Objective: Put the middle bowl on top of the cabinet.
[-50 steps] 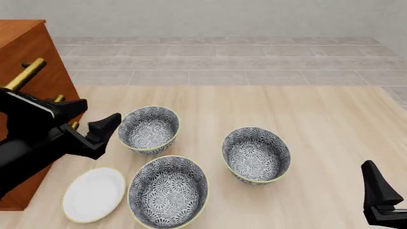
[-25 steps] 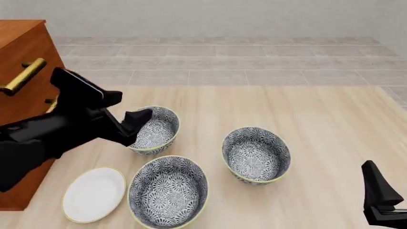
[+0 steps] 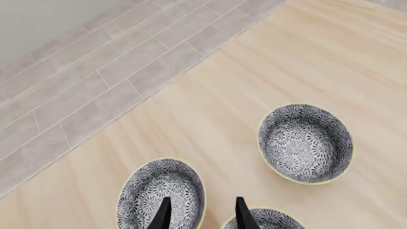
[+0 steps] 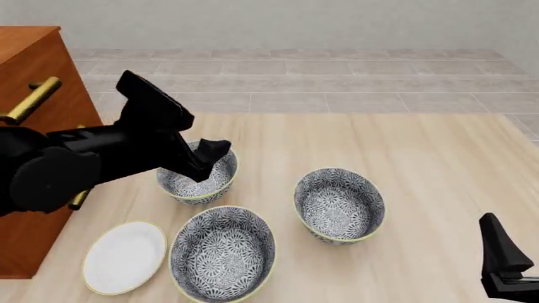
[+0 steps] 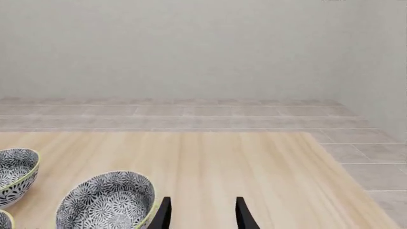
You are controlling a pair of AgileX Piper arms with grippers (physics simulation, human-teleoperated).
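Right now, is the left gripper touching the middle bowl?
Apart. The front view shows bare table between the left gripper, hovering at the smaller bowl, and the middle bowl farther right.

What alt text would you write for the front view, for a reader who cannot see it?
The left gripper hangs over the smallest of three patterned bowls on a wooden table. The middle bowl sits to the right, the largest bowl nearest the camera beside a white plate, and the cabinet stands left.

Glazed-looking floral middle bowl (image 4: 339, 204); reddish wooden cabinet (image 4: 34, 76), brass handles (image 4: 30, 100).
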